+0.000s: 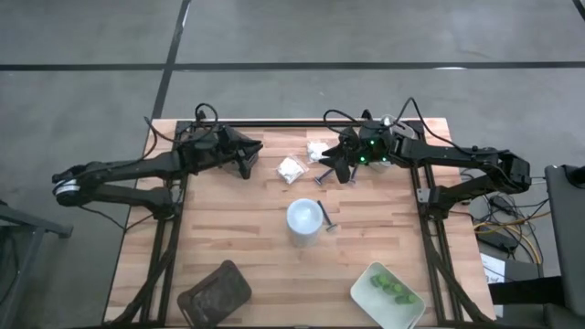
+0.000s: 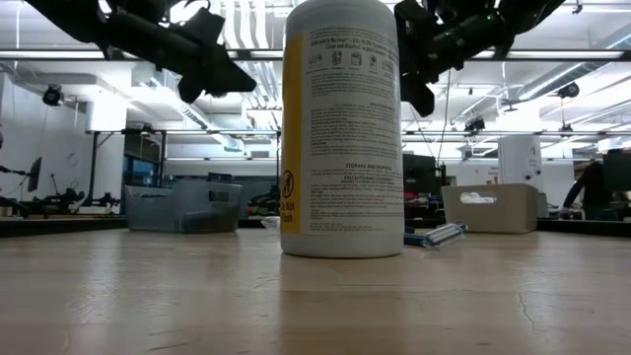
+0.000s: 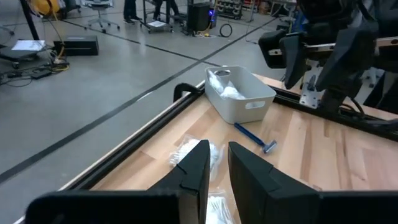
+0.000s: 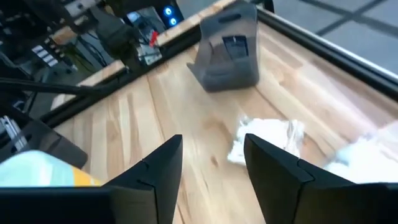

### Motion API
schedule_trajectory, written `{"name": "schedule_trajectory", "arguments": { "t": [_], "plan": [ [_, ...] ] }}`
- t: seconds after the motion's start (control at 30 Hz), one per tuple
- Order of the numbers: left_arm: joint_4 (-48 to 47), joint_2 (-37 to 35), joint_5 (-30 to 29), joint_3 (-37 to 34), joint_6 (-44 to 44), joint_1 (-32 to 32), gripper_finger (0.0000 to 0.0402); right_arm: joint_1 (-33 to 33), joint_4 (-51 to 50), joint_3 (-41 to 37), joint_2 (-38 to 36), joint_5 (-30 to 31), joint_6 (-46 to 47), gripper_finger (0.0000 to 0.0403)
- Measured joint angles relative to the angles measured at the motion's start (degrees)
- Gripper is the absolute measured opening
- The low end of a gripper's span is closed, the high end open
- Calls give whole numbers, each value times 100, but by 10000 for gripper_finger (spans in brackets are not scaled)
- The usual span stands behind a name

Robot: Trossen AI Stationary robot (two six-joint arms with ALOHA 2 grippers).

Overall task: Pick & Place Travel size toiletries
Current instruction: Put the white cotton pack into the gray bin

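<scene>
Right claw [image 4: 208,168] hangs open above white packet [image 4: 264,140] mid-table.

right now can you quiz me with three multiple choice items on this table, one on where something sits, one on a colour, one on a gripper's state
1. Where does the white-capped bottle stand?
A. mid-table, between the two arms
B. inside the pale tray
C. in the left gripper

2. What colour are the pieces in the pale tray at the near right?
A. red
B. green
C. blue

3. How do the right gripper's fingers stand?
A. shut on a razor
B. shut on the bottle
C. apart, holding nothing

Answers: 1 A, the high view shows it upright on bare wood in the middle. 2 B, the high view shows green bits lying in that tray. 3 C, the right wrist view shows a clear gap between the fingers with only table and a white packet beyond.
</scene>
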Motion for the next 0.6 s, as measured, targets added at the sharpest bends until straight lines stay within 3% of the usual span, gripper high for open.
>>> {"name": "schedule_trajectory", "arguments": {
  "t": [0.3,0.6],
  "plan": [
    [-3,431,318,491,-351,-126,62,-59,-637,0,0,1284,419,185],
    [6,342,722,734,239,-150,62,-481,-1282,162,326,1268,384,180]
  ]
}}
